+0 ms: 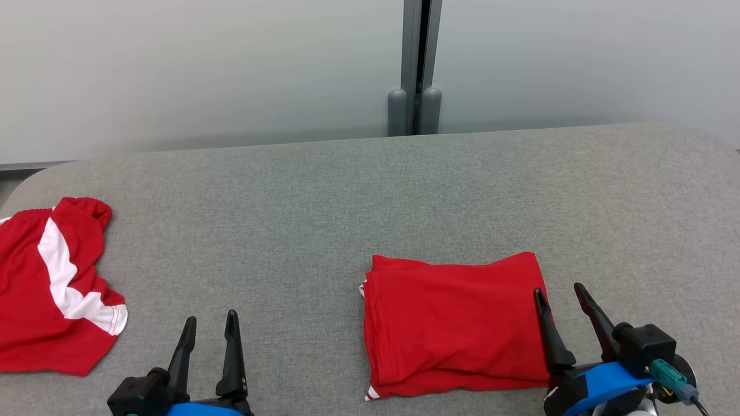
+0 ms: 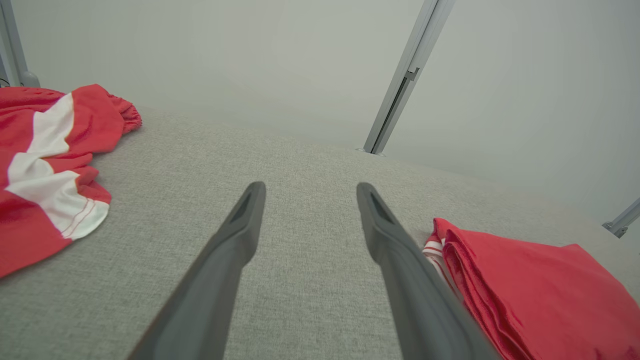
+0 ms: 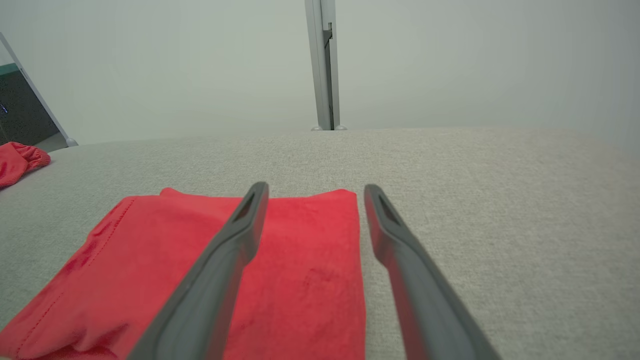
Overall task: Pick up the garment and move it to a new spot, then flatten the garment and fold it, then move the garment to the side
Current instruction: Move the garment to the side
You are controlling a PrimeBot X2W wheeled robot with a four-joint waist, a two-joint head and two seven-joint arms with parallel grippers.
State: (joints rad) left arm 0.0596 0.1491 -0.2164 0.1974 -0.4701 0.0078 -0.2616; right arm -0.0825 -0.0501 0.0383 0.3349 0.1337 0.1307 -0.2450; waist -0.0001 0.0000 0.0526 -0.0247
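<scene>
Grey cloth-topped bench (image 1: 347,196), pale wall behind, grey post (image 1: 415,63) at the far edge.

Left hand (image 1: 211,316): both fingers spread wide, nothing between them. It sits over bare bench, fingers pointing to the far edge. No cloth touches it.

Right hand (image 1: 558,288): fingers likewise spread, gripping nothing. It sits at the right edge of the folded garment (image 1: 451,323). From the right wrist view, the garment's right edge runs up between the two fingers: the left finger lies over red cloth, the right finger over bare bench. The left finger hangs above the cloth, not touching it.

Folded garment: red, a neat flat rectangle in several layers, lying on the bench between the two hands, much nearer the right one. A bit of white striped trim shows at its left edge, on the side facing the left hand. Well apart from the left hand, with bare bench between.

Crumpled garment (image 1: 46,289): red with a broad white band, lying loose and rumpled, left of the left hand, near it but not touching. An elastic-gathered hem shows at its far end. It is well apart from the folded garment and from the right hand.
</scene>
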